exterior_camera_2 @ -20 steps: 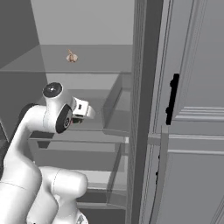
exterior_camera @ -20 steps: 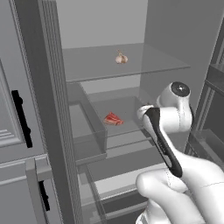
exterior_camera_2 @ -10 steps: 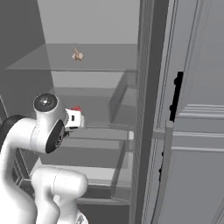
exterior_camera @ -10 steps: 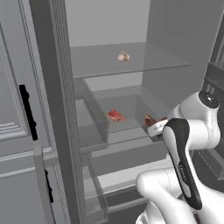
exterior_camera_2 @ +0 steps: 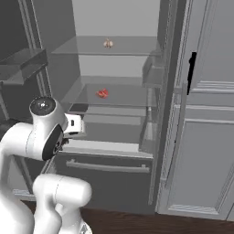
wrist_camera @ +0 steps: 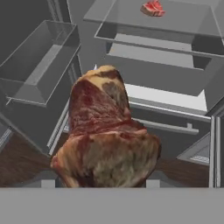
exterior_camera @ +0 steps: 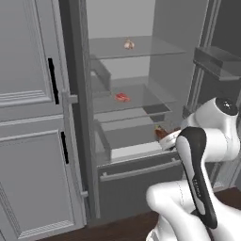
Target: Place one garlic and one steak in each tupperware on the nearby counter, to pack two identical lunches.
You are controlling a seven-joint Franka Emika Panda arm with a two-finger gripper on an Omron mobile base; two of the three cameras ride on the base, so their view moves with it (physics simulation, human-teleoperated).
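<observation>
1. The two-finger gripper point(exterior_camera: 162, 135) is closed on a thick brown-and-red marbled raw steak point(wrist_camera: 105, 135); in the hand view both fingertips show as grey blocks on either side of the meat.
2. In the left base view the held steak shows as a small reddish lump at the hand, just in front of the open grey fridge point(exterior_camera: 141, 75) and level with its lower drawers.
3. A second, smaller red steak point(exterior_camera: 123, 97) lies on the middle glass shelf point(exterior_camera_2: 114, 96) inside the fridge, well apart from the gripper.
4. A pale, rounded garlic bulb point(exterior_camera_2: 108, 43) sits on the top glass shelf point(exterior_camera: 136, 47), higher and farther back.
5. Below the shelves, a clear drawer point(exterior_camera: 136, 136) and a grey bottom drawer with a bar handle point(exterior_camera_2: 107, 167) stand between the robot and the fridge's interior.
6. Grey panelled doors with black bar handles point(exterior_camera: 53, 81) flank the opening.
7. A clear door bin point(wrist_camera: 41, 61) shows at the left of the hand view, partly cut off.
8. No writing is legible.
</observation>
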